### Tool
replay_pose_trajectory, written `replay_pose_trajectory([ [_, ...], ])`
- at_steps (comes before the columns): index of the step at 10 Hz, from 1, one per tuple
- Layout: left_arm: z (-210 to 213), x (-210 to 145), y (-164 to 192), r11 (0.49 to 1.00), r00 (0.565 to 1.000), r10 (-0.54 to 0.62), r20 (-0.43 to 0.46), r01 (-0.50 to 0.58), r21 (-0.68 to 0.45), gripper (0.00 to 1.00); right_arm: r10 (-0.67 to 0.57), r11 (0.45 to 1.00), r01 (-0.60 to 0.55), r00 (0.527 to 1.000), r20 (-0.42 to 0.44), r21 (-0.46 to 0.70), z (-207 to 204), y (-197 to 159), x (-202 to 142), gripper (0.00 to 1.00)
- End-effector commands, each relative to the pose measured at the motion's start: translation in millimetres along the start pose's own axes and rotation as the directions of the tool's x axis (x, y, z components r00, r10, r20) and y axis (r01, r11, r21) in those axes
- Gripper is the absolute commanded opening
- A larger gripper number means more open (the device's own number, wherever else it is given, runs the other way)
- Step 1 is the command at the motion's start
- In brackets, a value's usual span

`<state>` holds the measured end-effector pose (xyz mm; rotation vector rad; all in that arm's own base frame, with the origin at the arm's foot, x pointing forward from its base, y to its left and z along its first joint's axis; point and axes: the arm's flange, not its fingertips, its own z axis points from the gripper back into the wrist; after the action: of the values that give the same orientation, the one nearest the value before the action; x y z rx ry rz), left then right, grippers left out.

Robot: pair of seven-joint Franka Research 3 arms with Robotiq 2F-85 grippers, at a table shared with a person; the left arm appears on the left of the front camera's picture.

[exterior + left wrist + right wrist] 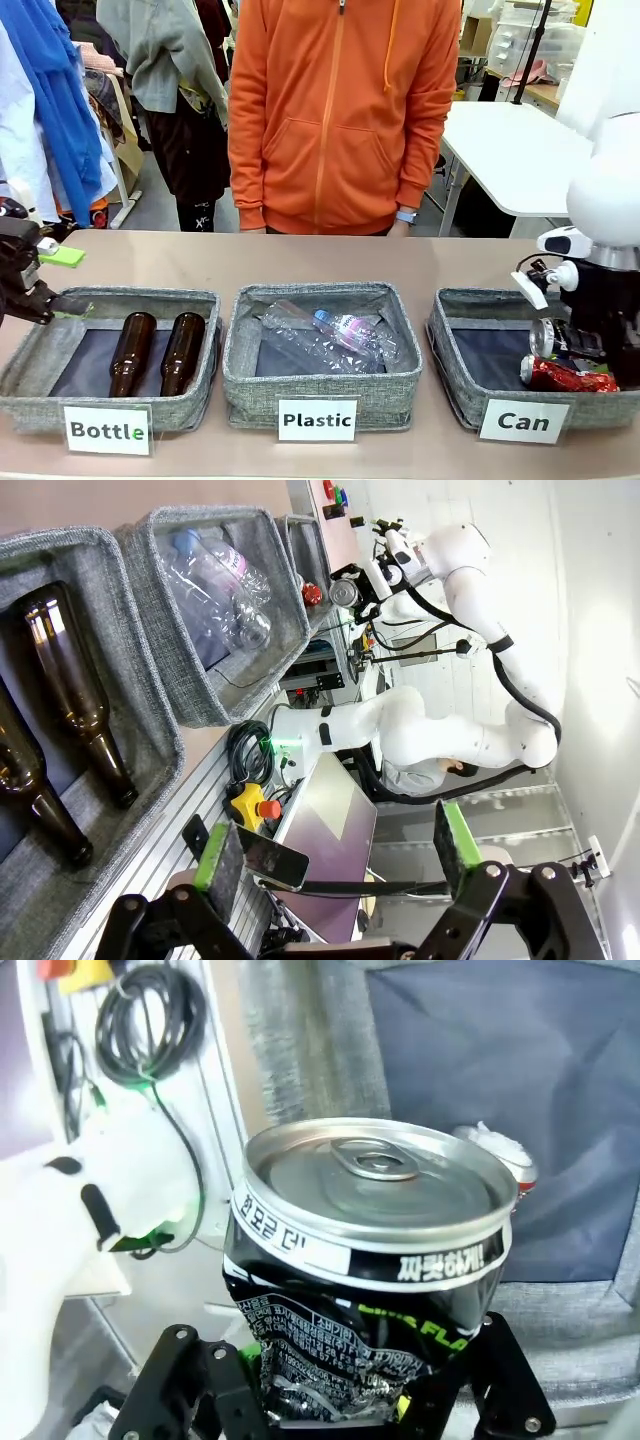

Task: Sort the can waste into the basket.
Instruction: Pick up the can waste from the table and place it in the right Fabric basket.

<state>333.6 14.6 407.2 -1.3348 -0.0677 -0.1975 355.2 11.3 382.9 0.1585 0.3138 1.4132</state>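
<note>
The task looks nearly done. The red can (568, 376) already lies in the Can basket (458, 385), at its near right. The crushed can (553, 337) is clamped in the right gripper (572, 345), held just over the basket's right side above the red one; by my reading, only letting it go is left. The left gripper (45, 280) hangs with jaws spread and holding nothing, at the far left edge of the Bottle bin (30, 385), which holds two brown bottles (155, 352). The Plastic bin (245, 385) between holds clear bottles (325, 335). Beyond the table stands a person (345, 115).
</note>
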Motion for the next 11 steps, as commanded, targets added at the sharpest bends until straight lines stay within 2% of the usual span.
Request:
replay_pose_trajectory([
  [1, 2, -1, -3, 1.000, 1.000, 0.011, -0.001, -0.011, 0.009, 1.00, 0.043, 0.999, -0.043, 0.999, 0.015, -0.022, 15, -4, -9, 0.00],
  [5, 2, -1, -3, 1.000, 1.000, 0.011, -0.001, -0.011, 0.009, 1.00, 0.053, 0.998, -0.053, 0.999, 0.007, -0.017, 23, -14, -7, 0.00],
  [6, 2, -1, -3, 1.000, 1.000, 0.011, -0.001, -0.011, 0.009, 1.00, 0.036, 0.999, -0.035, 0.999, 0.034, -0.030, 26, -16, -5, 0.00],
  [7, 2, -1, -3, 1.000, 1.000, 0.011, -0.001, -0.011, 0.009, 1.00, 0.048, 0.999, -0.047, 0.998, 0.040, -0.027, 27, -16, -5, 0.60],
  [8, 2, -1, -3, 1.000, 1.000, 0.011, -0.001, -0.011, 0.009, 1.00, 0.045, 0.999, -0.044, 0.998, 0.046, -0.031, 28, -17, -5, 0.60],
  [9, 2, -1, -3, 1.000, 1.000, 0.011, -0.001, -0.011, 0.009, 1.00, 0.042, 0.999, -0.041, 0.998, 0.048, -0.032, 28, -17, -4, 1.00],
  [10, 2, -1, -3, 1.000, 1.000, 0.011, -0.001, -0.011, 0.009, 1.00, 0.026, 0.999, -0.023, 0.998, 0.058, -0.046, 29, -17, -4, 0.64],
  [11, 2, -1, -3, 1.000, 1.000, 0.011, -0.001, -0.011, 0.009, 1.00, 0.027, 0.999, -0.024, 0.998, 0.061, -0.042, 29, -18, -3, 1.00],
])
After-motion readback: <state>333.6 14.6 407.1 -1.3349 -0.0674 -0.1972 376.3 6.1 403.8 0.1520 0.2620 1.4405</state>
